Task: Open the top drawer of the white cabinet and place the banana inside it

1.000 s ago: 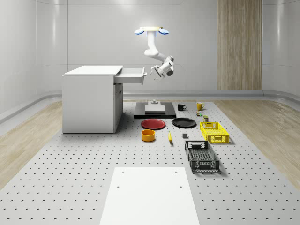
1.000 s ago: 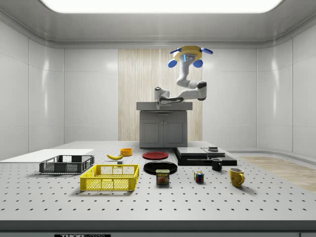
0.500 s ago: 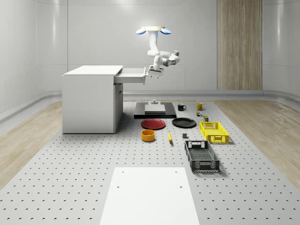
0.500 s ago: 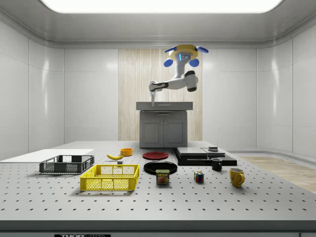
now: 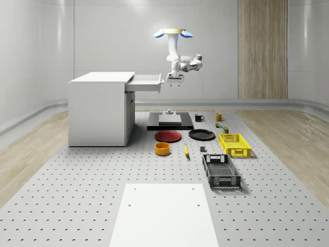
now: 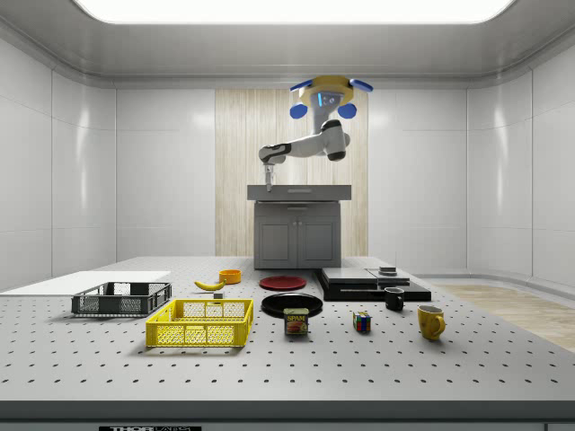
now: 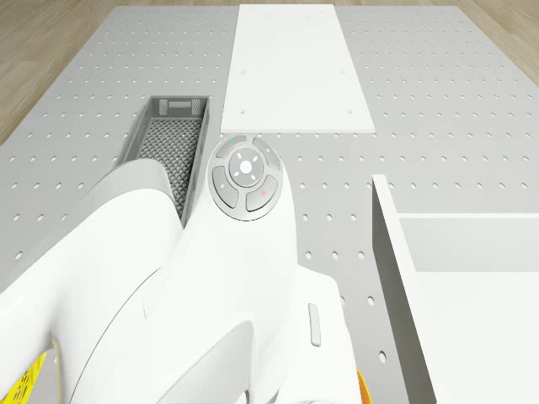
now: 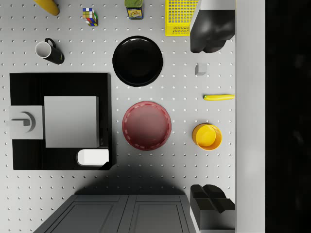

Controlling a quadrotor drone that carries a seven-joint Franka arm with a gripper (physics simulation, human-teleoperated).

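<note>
Whole-scene view, perforated grey table (image 5: pixel 77 206), white-panelled walls

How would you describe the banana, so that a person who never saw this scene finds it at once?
Start at the white cabinet and look at the perforated table in front of it. There a red plate and an orange bowl lie close together. The banana lies beside the bowl, toward the crates: the only long, thin yellow thing there.

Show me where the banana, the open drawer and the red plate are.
banana (image 8: pixel 218 97): wrist view, middle of the fruit.
drawer (image 5: pixel 146 82): whole-scene view, its side wall.
red plate (image 8: pixel 146 125): wrist view, centre of the plate.
</note>
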